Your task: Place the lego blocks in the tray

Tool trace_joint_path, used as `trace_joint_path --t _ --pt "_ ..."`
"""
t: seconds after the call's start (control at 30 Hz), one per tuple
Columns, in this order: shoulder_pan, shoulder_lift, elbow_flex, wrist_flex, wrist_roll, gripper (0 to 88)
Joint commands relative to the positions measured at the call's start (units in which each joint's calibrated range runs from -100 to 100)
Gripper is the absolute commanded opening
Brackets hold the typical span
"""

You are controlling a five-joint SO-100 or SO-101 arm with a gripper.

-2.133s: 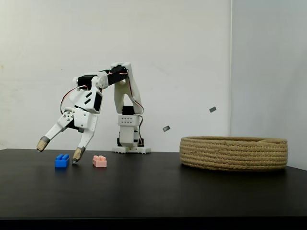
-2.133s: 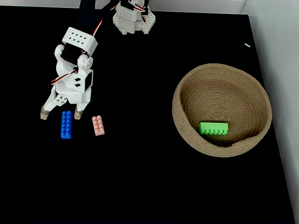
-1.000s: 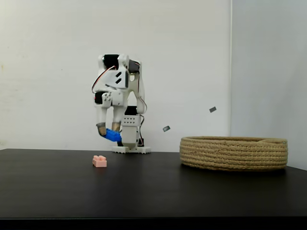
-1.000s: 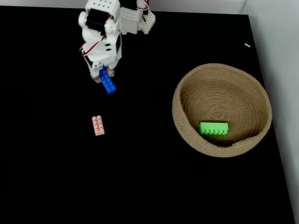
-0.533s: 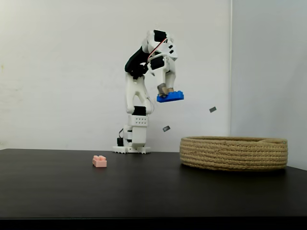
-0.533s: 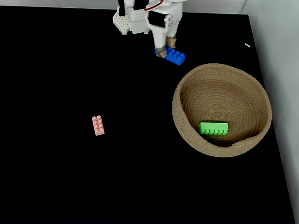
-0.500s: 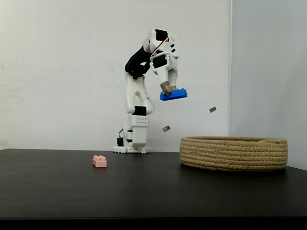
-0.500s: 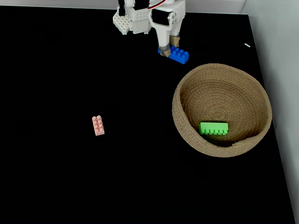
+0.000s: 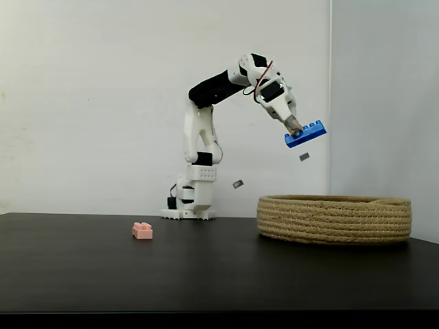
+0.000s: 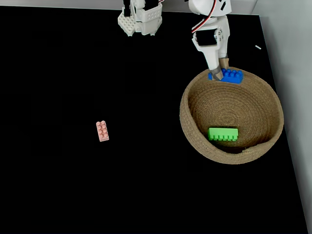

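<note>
A: What carries everything?

B: A black tabletop, running up to a pale wall. The white arm stands bolted at its far edge and reaches out toward the right in a fixed view.

A: And the tray?

B: The tray is a wide, low round basket of coiled tan rope, sitting on the right side of the tabletop; from the side its ribbed wall shows.

A: What is the hand doing?

B: The hand is clamped on the blue block, holding it tilted and high in the air, well above the basket's rim. From above, the blue block lies over the basket's far edge, the hand gripping one end.

A: The other blocks?

B: The green block lies inside the basket, toward its near side. The pink block lies alone on the tabletop, well apart from the basket, to its left; seen from the side, the pink block rests flat.
</note>
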Motion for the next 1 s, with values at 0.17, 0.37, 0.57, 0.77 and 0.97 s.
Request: trace_joint_path --t 0.17,0.37,0.57,0.77,0.97 --pt "-1.4 -1.21 2.79 -0.04 2.49 43.1" --pt "2.47 -3.28 5.8 6.04 2.44 51.5" --pt "18.88 -6.11 8.62 18.2 0.88 46.3" --pt "31.08 -1.39 12.27 15.37 0.63 43.2" --pt "37.92 12.37 6.16 8.04 0.88 42.1"
